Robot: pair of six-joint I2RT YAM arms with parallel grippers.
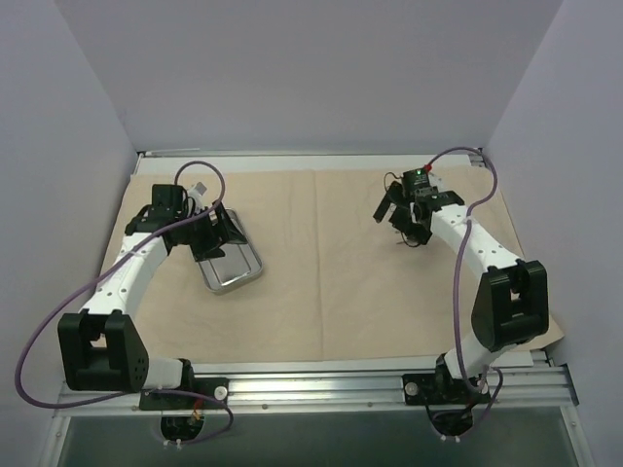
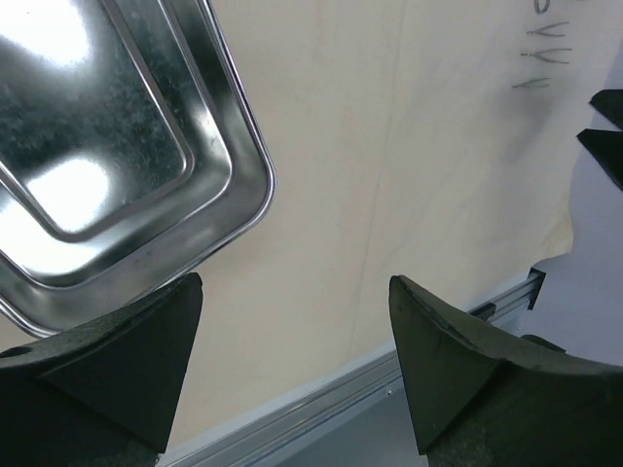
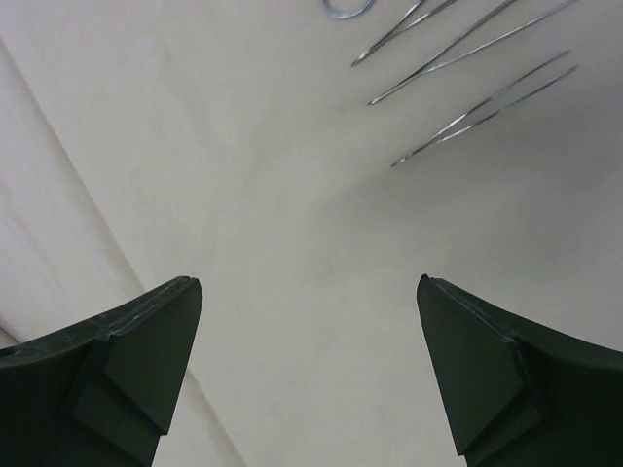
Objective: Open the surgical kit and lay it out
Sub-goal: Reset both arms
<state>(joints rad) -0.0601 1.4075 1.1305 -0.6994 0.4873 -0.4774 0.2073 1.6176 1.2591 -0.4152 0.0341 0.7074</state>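
Tan cloth (image 1: 321, 292) lies spread flat over nearly the whole desk (image 1: 321, 370), running close to its far, left and right edges. I judge the unwrapping done and the laying-out well along.

The steel tray (image 1: 232, 268) sits on the cloth in the left half of the desk, turned at an angle, hollow side up. My left gripper (image 2: 295, 292) hangs over the tray's far end with its jaws wide apart and nothing between them. In the wrist view one finger overlaps the tray's rim, and I cannot tell whether it touches.

My right gripper (image 3: 310, 287) is also spread wide and empty, above bare cloth in the right half toward the far edge. The thin metal instruments (image 3: 467, 58) lie in a loose fan just beyond its fingertips, side by side and apart from each other. I take that spacing as deliberate, so each piece can be seen and picked up singly. The tray is well apart from them, which keeps each arm working on its own side.

Open room is good. A broad bare stretch of cloth runs between tray and instruments, across the centre crease (image 1: 316, 253), and another lies along the near edge. The walls (image 1: 292, 78) stand close behind the far, left and right edges, so the freest way out for either arm is toward the near edge.
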